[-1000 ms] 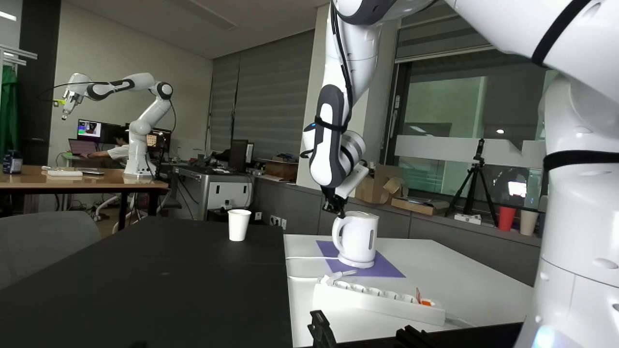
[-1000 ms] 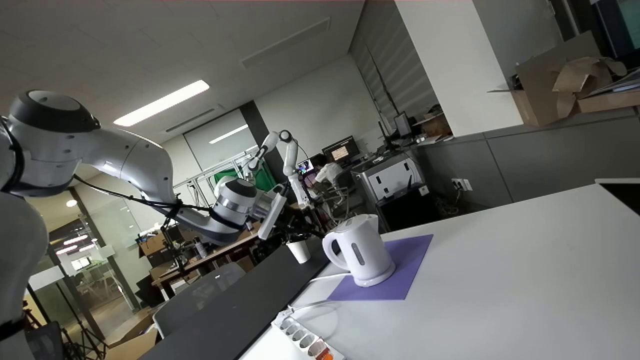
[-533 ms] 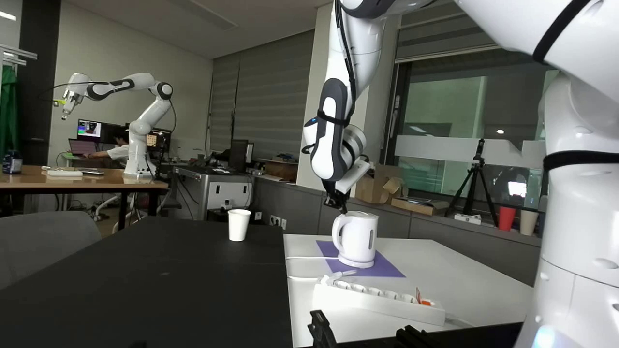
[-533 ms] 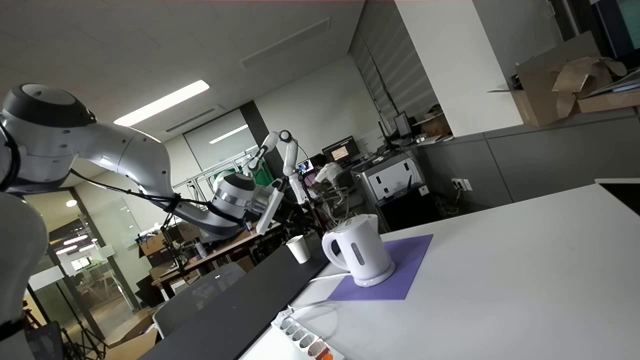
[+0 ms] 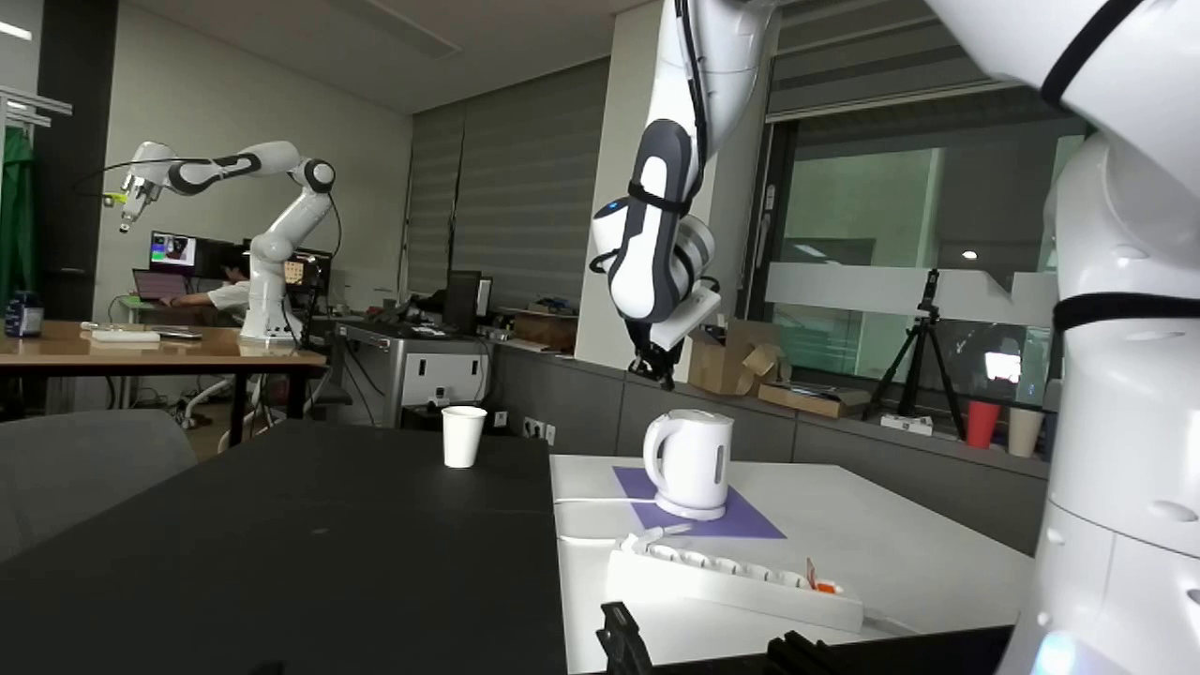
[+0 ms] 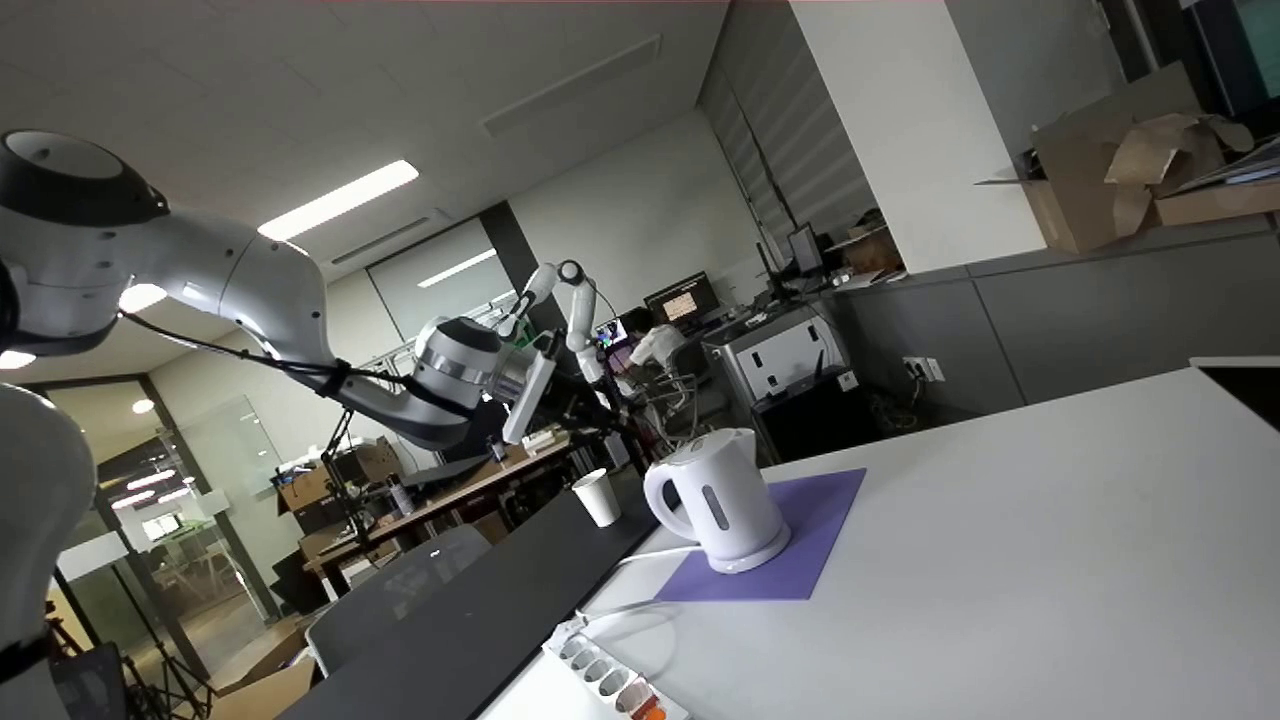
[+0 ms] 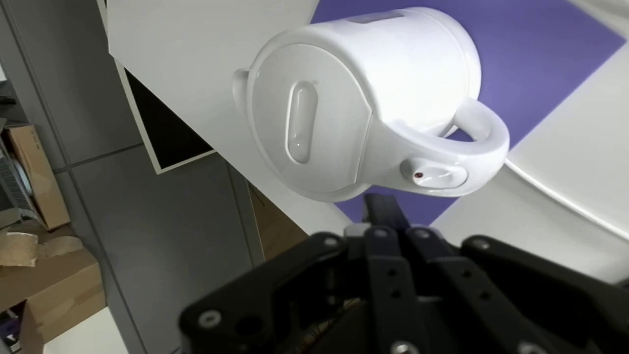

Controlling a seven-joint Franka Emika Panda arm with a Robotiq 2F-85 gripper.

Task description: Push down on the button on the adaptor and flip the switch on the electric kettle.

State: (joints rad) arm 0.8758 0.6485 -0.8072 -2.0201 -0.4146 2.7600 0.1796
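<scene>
The white electric kettle [image 5: 694, 464] stands upright on a purple sheet; it also shows in an exterior view [image 6: 735, 510] and in the wrist view [image 7: 422, 73]. Its switch [image 7: 437, 176], with a small red dot, is on top of the handle. The white adaptor [image 5: 731, 588] lies in front of the kettle, also in an exterior view [image 6: 605, 672]. Its orange-red button [image 5: 826, 588] is at one end, also in an exterior view [image 6: 655, 714]. My gripper [image 5: 667, 382] is above the kettle, apart from it. In the wrist view the gripper's fingers [image 7: 385, 211] are together and hold nothing.
A white cup [image 5: 463, 439] stands on the black table [image 5: 375, 525] beside the white table [image 5: 900, 525]. The purple sheet [image 5: 750, 520] lies under the kettle. A white cord [image 7: 565, 199] runs from the kettle. A cable and plug sit at the adaptor's far end.
My gripper has risen from close to the kettle's top to a clear gap above it. The kettle, adaptor and cup have not moved.
</scene>
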